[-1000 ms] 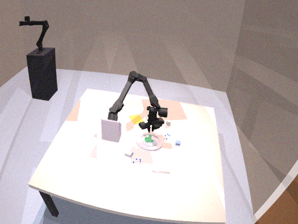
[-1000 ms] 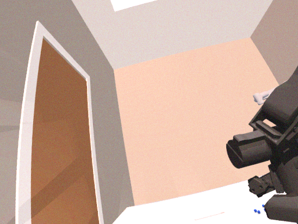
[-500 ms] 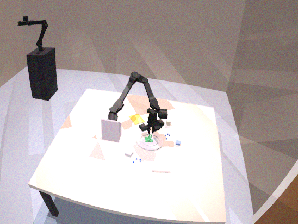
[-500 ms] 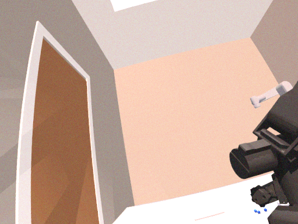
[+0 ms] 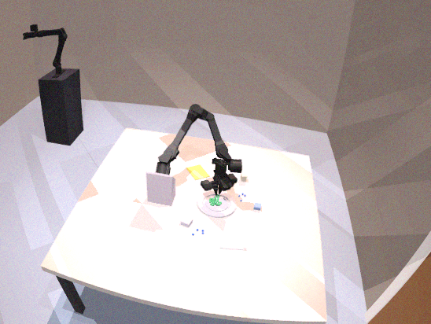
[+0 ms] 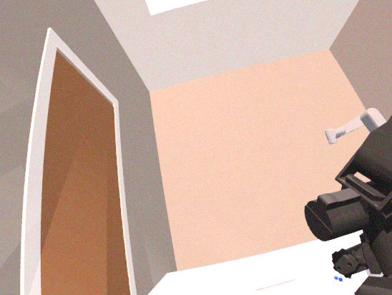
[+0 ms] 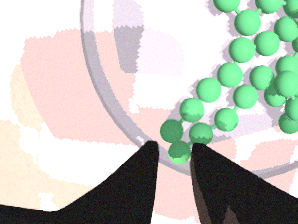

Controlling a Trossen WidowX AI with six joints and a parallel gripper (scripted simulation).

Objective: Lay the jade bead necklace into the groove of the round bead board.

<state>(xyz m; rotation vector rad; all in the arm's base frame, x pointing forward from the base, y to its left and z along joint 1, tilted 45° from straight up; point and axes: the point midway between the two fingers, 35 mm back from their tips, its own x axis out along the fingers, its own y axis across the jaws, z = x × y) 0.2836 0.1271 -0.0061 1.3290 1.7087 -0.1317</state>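
The jade bead necklace (image 5: 215,202) (image 7: 242,50) lies in a loose heap within the round bead board (image 5: 228,212) (image 7: 90,55), a pale disc with a ring-shaped groove. In the wrist view, two strands run down from the heap to a narrow loop end near the board's rim. My gripper (image 5: 217,194) (image 7: 173,152) points down over the board. Its fingers stand close together but a little open, around the end bead of that loop. White gaps show between bead and fingers, so no firm hold shows. In the exterior view the fingertips are hidden.
Around the board are a yellow square (image 5: 197,172), an upright grey panel (image 5: 160,189), a blue block (image 5: 257,206), a beige block (image 5: 244,178), a white block (image 5: 186,222), small blue beads (image 5: 197,230) and a thin rod (image 5: 233,248). Another arm (image 5: 60,49) stands far off on a pedestal.
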